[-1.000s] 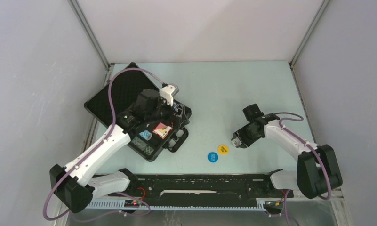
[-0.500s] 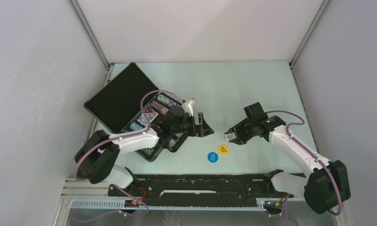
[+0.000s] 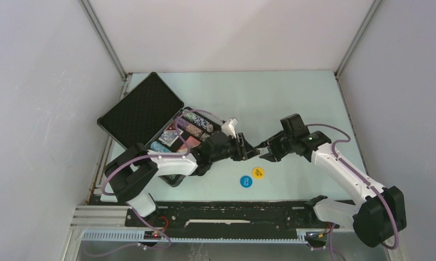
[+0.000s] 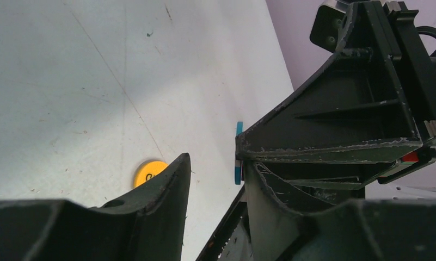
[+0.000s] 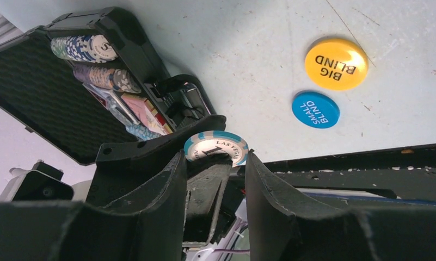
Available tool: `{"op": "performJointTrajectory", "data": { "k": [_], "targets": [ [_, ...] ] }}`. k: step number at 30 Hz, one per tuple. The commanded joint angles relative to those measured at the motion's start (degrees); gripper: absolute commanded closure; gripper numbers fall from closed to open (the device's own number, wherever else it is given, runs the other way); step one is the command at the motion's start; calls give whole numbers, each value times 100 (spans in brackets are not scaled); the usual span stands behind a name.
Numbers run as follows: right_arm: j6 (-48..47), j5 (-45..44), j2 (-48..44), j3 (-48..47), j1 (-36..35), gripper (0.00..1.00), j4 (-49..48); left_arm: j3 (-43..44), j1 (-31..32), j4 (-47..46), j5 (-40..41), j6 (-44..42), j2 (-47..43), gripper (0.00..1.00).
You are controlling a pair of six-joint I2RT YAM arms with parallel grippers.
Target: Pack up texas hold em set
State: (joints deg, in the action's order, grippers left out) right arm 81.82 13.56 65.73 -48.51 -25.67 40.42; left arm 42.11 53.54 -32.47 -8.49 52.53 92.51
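Right fingers (image 5: 270, 212) clench a light-blue-and-white round poker chip (image 5: 216, 147) by its rim over the tabletop's (image 3: 292, 103) middle; left fingers (image 4: 166, 190) flank it, closing. We judge packing mostly done: chip rows (image 3: 196, 122) and cards (image 5: 145, 113) fill the black foam-lined hard case (image 3: 142, 109), lid open, at the left edge. Left to pack: this chip, plus the yellow round disc (image 3: 258, 172) and blue round disc (image 3: 245, 181) near the front edge

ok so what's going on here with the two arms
Looks like a handover. The right gripper holds a blue-and-white poker chip by its edges; the left gripper has its open jaws either side of that chip, not clamped yet. The open black case on the left already has chips and cards in it. A yellow disc and a blue disc lie loose on the table.
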Motion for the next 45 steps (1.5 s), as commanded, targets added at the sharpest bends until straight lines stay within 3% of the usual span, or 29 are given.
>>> {"op": "performJointTrajectory", "data": {
  "k": [1,9,12,14,15,16,18,19,20,30,32,34,39,45],
  "targets": [
    [200,-61,-144,-239,-103,90,-9,203,107,-691,215,196,9,57],
    [208,-126,-149,-238,-164,90,11,123,236,-928,211,161,-54,83],
    [215,-235,-177,-242,-244,85,49,176,241,-928,223,209,-26,99],
    [227,-308,-240,-238,-273,82,57,209,246,-909,209,211,-46,100],
    [178,-324,-289,-238,-273,75,35,206,245,-850,214,168,-90,100],
    [57,-335,-350,-244,-270,61,-14,206,245,-702,225,60,-176,100],
    [-261,-387,-502,-246,-201,21,-56,198,230,-298,221,-330,-411,100],
    [-458,-442,-593,-247,-175,8,-38,187,221,-64,206,-575,-563,100],
    [-701,-464,-675,-242,-128,1,-4,179,200,182,159,-810,-722,100],
    [-3452,626,-2070,72,963,1,-562,885,-692,4237,-1361,-3116,-2186,100],
    [-3850,699,-2431,79,1097,0,-502,1122,-777,5203,-1356,-3522,-2449,100],
    [-4160,498,-2707,130,1108,0,-390,1388,-819,6095,-1091,-3902,-2638,100],
    [-4766,474,-2853,182,1188,0,21,2144,-1084,8175,700,-4636,-2679,100],
    [-5084,417,-2717,474,1223,1,-22,2550,-1415,9436,2442,-4892,-2160,100]
  ]
}}
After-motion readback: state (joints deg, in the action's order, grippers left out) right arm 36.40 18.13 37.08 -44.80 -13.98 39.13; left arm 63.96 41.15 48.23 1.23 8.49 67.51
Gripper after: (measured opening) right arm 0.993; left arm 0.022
